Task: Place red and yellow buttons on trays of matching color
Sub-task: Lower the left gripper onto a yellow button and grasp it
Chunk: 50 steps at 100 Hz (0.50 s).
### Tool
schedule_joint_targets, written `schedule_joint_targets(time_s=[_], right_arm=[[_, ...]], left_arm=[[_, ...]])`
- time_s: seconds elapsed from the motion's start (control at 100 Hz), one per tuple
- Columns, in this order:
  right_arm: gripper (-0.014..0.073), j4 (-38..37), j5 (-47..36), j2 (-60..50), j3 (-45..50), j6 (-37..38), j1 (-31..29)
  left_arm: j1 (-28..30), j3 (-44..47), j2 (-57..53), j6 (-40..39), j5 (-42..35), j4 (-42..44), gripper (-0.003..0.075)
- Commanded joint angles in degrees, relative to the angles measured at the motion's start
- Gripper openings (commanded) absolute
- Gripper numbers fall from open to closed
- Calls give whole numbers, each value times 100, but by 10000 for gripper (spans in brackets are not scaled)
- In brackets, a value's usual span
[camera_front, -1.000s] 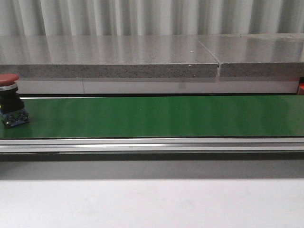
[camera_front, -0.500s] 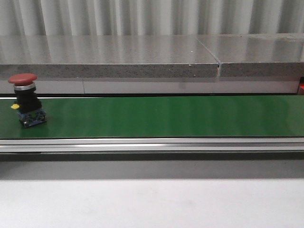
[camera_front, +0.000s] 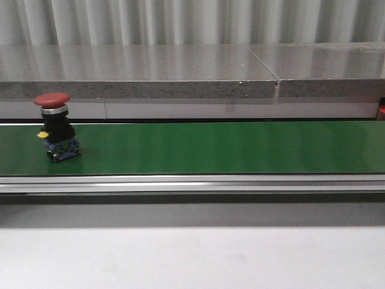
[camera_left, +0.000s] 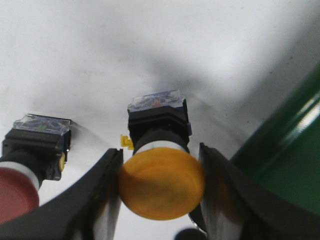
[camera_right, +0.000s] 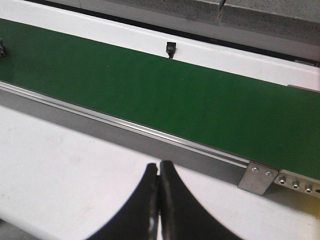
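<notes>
Our left gripper (camera_left: pixel 160 190) has its jaws clamped on the yellow button (camera_left: pixel 161 186), above the tabletop (camera_left: pixel 100 60). The red button (camera_front: pixel 56 127) stands upright on the belt (camera_front: pixel 228 147), far left, nearer our left arm. The right gripper (camera_right: pixel 159 200) has its jaws together.

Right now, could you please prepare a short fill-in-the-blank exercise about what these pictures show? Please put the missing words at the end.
1. The button standing on the green belt has a cap of ____ colour.
2. The left gripper has its fingers on both sides of a button with a ____ cap.
3. The fingers of the right gripper are ____, with nothing between them.
4. In the front view, the button on the belt is near the ____ end.

Missing words: red; yellow; closed; left
</notes>
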Motion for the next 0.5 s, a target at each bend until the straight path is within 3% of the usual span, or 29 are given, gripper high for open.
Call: schedule_joint_targets(time_s=[0.0, 0.28, 0.49], right_arm=[[-67, 89, -366, 61, -133, -72, -9], [-67, 89, -366, 61, -133, -72, -9], [-67, 89, -366, 61, -133, -72, -9]], left_arm=[[4, -183, -605, 52, -47, -28, 172], [-35, -183, -1385, 189, -72, -28, 172], [-478, -311, -1498, 327, 189, -28, 173]])
